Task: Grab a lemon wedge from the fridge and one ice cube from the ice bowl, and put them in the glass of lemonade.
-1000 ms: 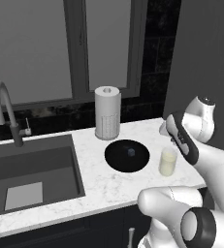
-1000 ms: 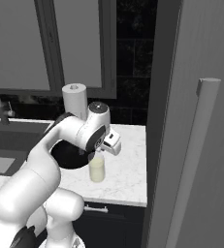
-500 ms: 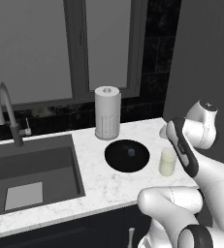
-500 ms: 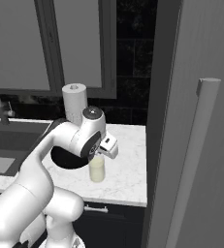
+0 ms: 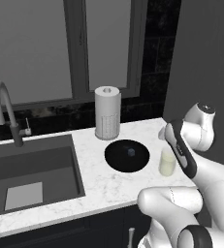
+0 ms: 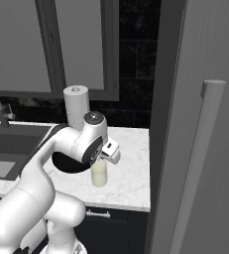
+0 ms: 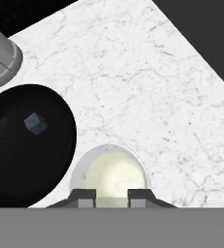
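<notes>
Hovering my gripper (image 7: 111,195) right over the glass of lemonade (image 7: 109,175), fingertips (image 7: 87,196) partly open w/ a clear gap betw. them, about an ice cube wide; can't tell if I'm holding anything. In hand view the glass mouth sits directly below the tips, pale yellow liquid inside. Glass (image 5: 167,162) stands upright on the white marble counter (image 5: 114,184), just beside the ice bowl (image 5: 127,155), on its right in left base view. Bowl is a shallow black dish w/ one ice cube (image 7: 35,123) lying in it, roughly mid-bowl; same cube (image 5: 130,152) shows as a small grey-blue speck from the left base cam. Paper towel roll (image 5: 107,113) stands upright behind the bowl, near the window. Sink (image 5: 28,172) w/ curved faucet (image 5: 4,106) is well to the left of the bowl. Fridge (image 6: 200,149) is at the right end of the counter, grey door w/ long vertical bar handle (image 6: 198,158), door looks closed from right base view. In that view my hand (image 6: 110,150) hangs just above the glass (image 6: 99,173). No lemon wedge I can make out.
</notes>
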Motion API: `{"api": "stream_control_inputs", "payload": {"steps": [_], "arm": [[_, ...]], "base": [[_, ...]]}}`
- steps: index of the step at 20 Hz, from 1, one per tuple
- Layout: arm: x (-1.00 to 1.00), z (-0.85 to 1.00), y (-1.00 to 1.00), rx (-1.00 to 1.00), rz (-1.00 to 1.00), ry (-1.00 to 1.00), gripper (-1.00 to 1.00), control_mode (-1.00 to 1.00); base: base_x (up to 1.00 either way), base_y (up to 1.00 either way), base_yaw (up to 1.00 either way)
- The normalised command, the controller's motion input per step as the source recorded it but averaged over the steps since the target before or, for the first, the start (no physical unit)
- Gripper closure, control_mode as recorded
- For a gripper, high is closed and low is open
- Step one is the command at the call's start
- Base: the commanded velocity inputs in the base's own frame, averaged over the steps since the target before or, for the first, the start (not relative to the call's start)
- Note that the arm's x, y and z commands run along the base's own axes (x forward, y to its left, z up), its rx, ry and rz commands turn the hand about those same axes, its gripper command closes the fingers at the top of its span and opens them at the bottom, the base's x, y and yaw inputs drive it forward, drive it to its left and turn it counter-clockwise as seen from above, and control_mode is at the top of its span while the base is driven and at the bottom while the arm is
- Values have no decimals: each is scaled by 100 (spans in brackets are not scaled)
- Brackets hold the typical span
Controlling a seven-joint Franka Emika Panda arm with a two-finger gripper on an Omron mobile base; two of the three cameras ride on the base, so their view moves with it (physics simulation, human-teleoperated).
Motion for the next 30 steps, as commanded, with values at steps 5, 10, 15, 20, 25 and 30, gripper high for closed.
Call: {"api": "stream_control_inputs", "payload": {"steps": [5, 10, 15, 20, 25, 30], "arm": [[0, 0, 5, -11, -4, 0, 100, -100], [0, 0, 13, -12, -2, 0, 100, -100], [0, 0, 0, 0, 0, 0, 100, -100], [0, -12, -4, 0, 0, 3, 100, -100], [1, -6, 0, 0, 0, 6, 100, -100], [6, 0, 0, 0, 0, 0, 100, -100]], "base": [[0, 0, 0], [0, 0, 0], [0, 0, 0], [0, 0, 0], [0, 0, 0], [0, 0, 0]]}}
